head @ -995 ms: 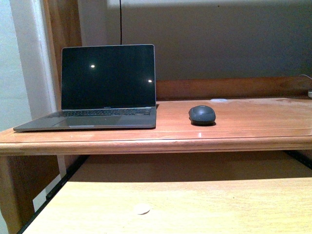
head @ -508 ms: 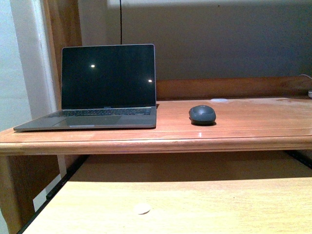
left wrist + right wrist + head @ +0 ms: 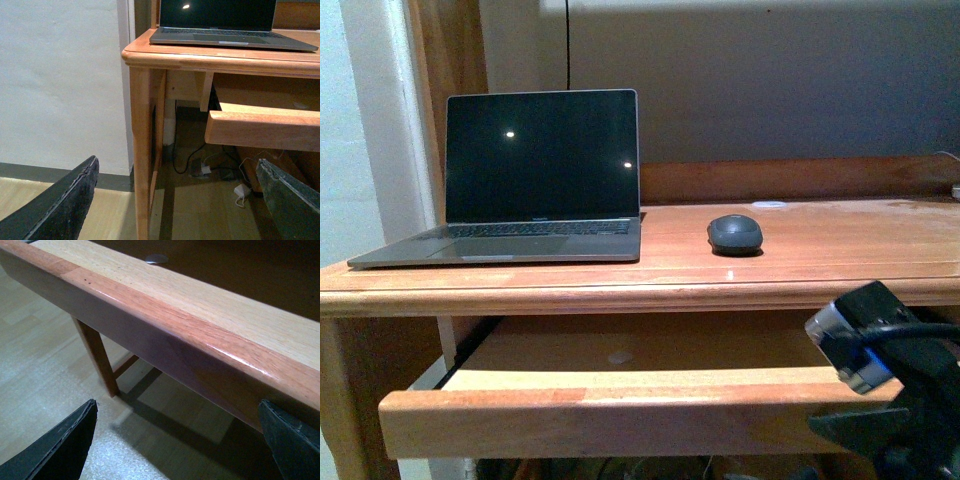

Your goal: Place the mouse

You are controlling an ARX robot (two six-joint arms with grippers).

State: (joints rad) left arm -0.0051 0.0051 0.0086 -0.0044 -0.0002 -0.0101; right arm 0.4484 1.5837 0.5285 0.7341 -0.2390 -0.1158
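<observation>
The dark grey mouse (image 3: 734, 234) sits on the wooden desk top (image 3: 840, 255), to the right of the open laptop (image 3: 535, 185). My right arm (image 3: 895, 390) shows at the lower right of the front view, in front of the pull-out shelf (image 3: 610, 415) and well below the mouse. My right gripper (image 3: 176, 440) is open and empty, just below the shelf's front rail (image 3: 200, 340). My left gripper (image 3: 177, 200) is open and empty, low beside the desk's left leg (image 3: 141, 150). The mouse shows in neither wrist view.
A small flat white disc (image 3: 156, 259) lies on the pull-out shelf. A low wooden ledge (image 3: 790, 180) runs along the back of the desk. Cables and a white adapter (image 3: 242, 191) lie on the floor under the desk. A pale wall (image 3: 60, 75) stands left of the desk.
The shelf is now further in under the desk top, so its front rail shows. My right arm has come into view at the lower right. Mouse and laptop have not moved.
</observation>
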